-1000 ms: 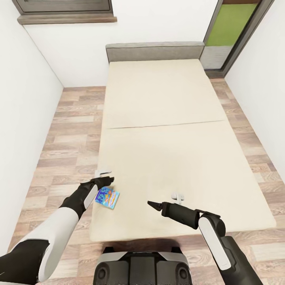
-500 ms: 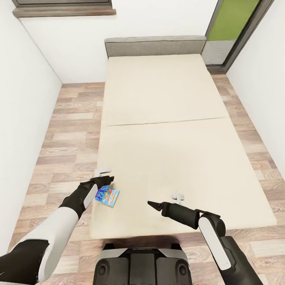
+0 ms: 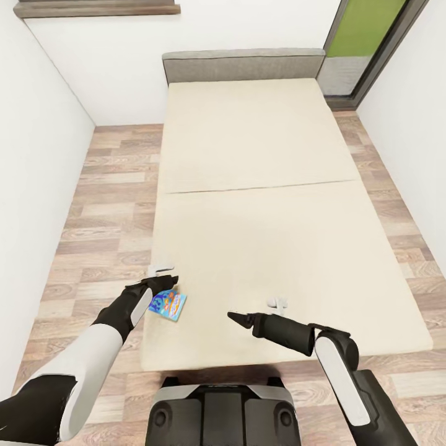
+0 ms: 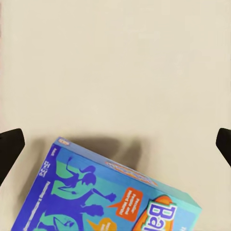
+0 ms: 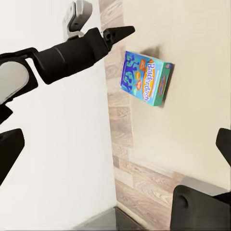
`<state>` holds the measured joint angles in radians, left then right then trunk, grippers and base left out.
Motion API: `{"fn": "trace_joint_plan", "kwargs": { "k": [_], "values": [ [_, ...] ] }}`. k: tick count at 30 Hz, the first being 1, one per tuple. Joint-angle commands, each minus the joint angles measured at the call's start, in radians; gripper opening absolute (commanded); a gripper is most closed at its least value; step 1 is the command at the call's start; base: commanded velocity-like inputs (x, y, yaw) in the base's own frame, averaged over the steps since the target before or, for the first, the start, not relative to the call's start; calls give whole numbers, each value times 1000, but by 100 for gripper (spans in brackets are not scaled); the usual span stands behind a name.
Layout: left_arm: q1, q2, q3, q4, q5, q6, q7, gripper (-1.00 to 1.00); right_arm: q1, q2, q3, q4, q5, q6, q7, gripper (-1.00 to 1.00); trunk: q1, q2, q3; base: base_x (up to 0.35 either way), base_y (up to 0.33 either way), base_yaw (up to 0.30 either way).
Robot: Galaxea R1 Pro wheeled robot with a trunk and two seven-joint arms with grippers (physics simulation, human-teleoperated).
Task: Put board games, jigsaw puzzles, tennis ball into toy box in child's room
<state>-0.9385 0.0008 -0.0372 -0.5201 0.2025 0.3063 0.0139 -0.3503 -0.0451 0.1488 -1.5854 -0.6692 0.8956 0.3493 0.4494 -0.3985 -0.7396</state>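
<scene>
Here we hover our left gripper (image 3: pixel 166 280), jaws spread and empty, just beside 1 board game (image 3: pixel 169 306) lying near the bed's (image 3: pixel 266 186) foot edge, presumably lined up for a grab, while our right gripper is open and empty.

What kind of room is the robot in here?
Most likely a bedroom: a long bed with a grey headboard stands on a wood-plank floor, with a colourful board game box lying on the mattress.
</scene>
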Motion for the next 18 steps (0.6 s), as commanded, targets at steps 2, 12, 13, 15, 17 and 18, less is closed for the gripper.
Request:
{"fn": "trace_joint_plan", "kwargs": {
  "k": [2, 12, 13, 15, 17, 18],
  "values": [
    [0, 0, -3, -1, 8, 5, 1, 100, 0, 2, 0, -12, 5, 31, 36, 100, 1, -1, -1, 0, 0, 0],
    [0, 1, -3, -1, 8, 5, 1, 100, 1, 2, -11, -22, 5, 57, 109, 100, 1, -1, -2, 0, 0, 0],
    [0, 1, -3, -1, 8, 5, 1, 100, 1, 2, -11, -22, 5, 57, 110, 100, 1, -1, -2, 0, 0, 0],
    [0, 1, -3, -1, 8, 5, 1, 100, 1, 2, -12, -22, 5, 57, 111, 100, 1, -1, -2, 0, 0, 0],
    [0, 1, -3, -1, 8, 5, 1, 100, 1, 2, -12, -23, 5, 57, 112, 100, 1, -1, -2, 0, 0, 0],
    [0, 1, -3, -1, 8, 5, 1, 100, 1, 2, -12, -23, 5, 57, 112, 100, 1, -1, -2, 0, 0, 0]
  ]
}}
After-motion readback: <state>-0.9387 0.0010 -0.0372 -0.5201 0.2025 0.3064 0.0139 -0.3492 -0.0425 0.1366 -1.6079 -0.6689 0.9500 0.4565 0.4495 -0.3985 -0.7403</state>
